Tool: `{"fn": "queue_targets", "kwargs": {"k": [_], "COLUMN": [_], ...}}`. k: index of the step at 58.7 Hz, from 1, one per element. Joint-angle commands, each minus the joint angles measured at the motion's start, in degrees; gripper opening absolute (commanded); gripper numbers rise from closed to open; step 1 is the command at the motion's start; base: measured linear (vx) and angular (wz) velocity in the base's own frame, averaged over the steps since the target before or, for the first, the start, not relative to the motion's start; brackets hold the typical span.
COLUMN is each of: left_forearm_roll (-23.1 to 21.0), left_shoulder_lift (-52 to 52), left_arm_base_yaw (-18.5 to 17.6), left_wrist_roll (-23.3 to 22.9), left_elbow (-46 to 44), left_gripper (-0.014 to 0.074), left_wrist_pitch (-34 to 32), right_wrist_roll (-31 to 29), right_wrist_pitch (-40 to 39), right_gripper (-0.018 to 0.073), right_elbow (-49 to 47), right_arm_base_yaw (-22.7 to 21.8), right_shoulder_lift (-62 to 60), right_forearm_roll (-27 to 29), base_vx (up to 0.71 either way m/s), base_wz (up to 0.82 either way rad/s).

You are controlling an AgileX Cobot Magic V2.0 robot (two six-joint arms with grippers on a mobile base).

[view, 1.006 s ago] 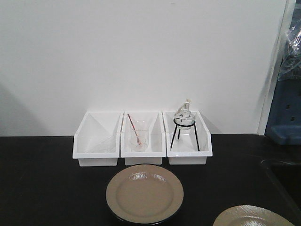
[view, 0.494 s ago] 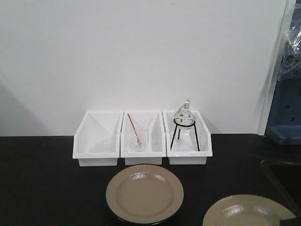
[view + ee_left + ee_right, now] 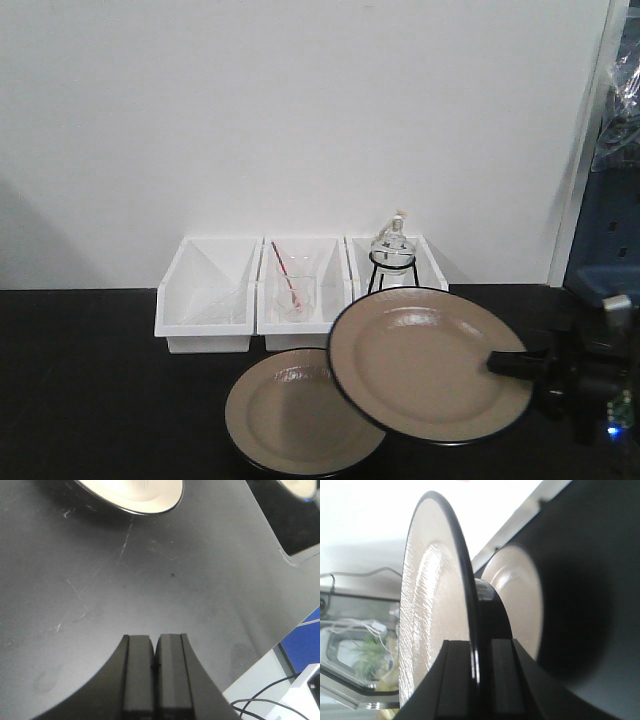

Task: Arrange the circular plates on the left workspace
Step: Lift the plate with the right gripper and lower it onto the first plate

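Pinching the rim of the lifted plate (image 3: 430, 365) in the right claw (image 3: 476, 652), left claw (image 3: 155, 647) pressed together: hold level, swing left over the resting plate (image 3: 290, 415), set down softly on top of it.

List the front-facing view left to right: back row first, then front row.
Back row: left white bin → middle white bin with a glass beaker → right white bin with a round flask. Front row: flat plate on the countertop → held plate → right gripper.
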Motion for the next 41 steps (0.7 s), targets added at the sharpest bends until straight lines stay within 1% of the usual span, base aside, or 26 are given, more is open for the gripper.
{"fn": "queue_targets", "kwargs": {"k": [1,5,10,17,27,41], "left_forearm_roll": [-3.9,-3.9,-3.9,-3.8,-3.8,-3.8], "left_shoulder_lift": [-1.0,-1.0,-1.0,-1.0,-1.0,-1.0], "left_arm_base_yaw": [-0.2,-0.2,-0.2,-0.2,-0.2,-0.2], "left_wrist_roll": [0.1,0.1,0.1,0.1,0.1,0.2], "left_elbow": [-1.5,-1.5,-1.5,-1.5,-1.5,-1.5], "left_gripper": [0.0000,0.0000,0.0000,0.0000,0.0000,0.0000], "left_wrist_pitch": [0.3,0.3,0.3,0.3,0.1,0.3], "right_wrist_roll": [0.1,0.2,0.3,1.5,4.3,2.1], "right_wrist_pitch": [-3.9,-9.7,-14.9,-18.2,-19.2,-19.6], "right_gripper": [-0.0005,-0.0005,-0.0005,-0.0005,-0.0005,0.0008], "right_elbow": [-2.4,-3.7,-6.2,-9.9,-15.6,-18.9], "right_arm_base_yaw": [5.6,10.4,15.1,19.2,22.4,23.1], "right_shoulder_lift": [-3.0,-2.6,-1.3,2.0,8.0,12.0], "right_forearm_roll": [9.1,9.1,9.1,9.1,9.1,9.1], "base_vx": [0.00,0.00,0.00,0.00,0.00,0.00], "base_wz": [0.00,0.00,0.00,0.00,0.00,0.00]}}
